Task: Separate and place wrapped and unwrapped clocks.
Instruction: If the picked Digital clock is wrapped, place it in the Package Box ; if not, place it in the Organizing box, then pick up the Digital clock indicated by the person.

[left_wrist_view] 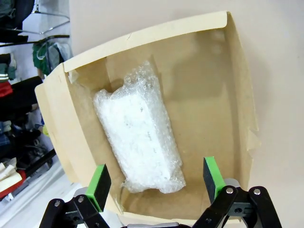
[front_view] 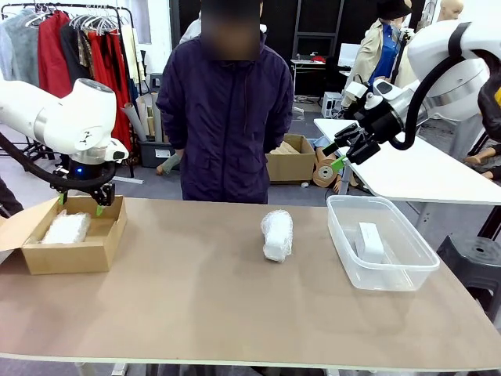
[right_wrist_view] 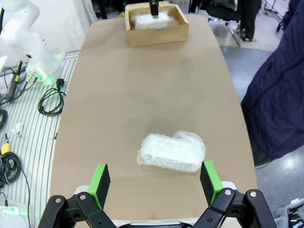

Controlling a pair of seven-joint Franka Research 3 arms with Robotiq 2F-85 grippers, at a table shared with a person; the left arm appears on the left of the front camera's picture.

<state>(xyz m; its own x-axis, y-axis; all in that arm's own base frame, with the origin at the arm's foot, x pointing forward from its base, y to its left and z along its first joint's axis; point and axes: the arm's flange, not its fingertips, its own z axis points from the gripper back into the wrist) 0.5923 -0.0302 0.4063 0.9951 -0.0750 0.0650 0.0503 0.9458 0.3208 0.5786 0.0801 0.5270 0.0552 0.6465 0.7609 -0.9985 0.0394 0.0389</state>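
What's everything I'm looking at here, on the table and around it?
tan table: one, in front of the robot.
brown cardboard box: one, open, at the table's left end.
clear plastic tub: one, at the table's right end.
bubble-wrapped white bundles: two; one in the box, one at mid-table.
bare smooth white block: one, inside the tub.
person: one, dark purple jacket, at the far side.
left end effector: black with green pads, open, above the box.
right end effector: same colours, open, raised.

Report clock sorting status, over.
Left end effector open over cardboard box; right end effector open, raised. One wrapped clock boxed, second wrapped clock mid-table, bare clock in tub. Nothing blocking.
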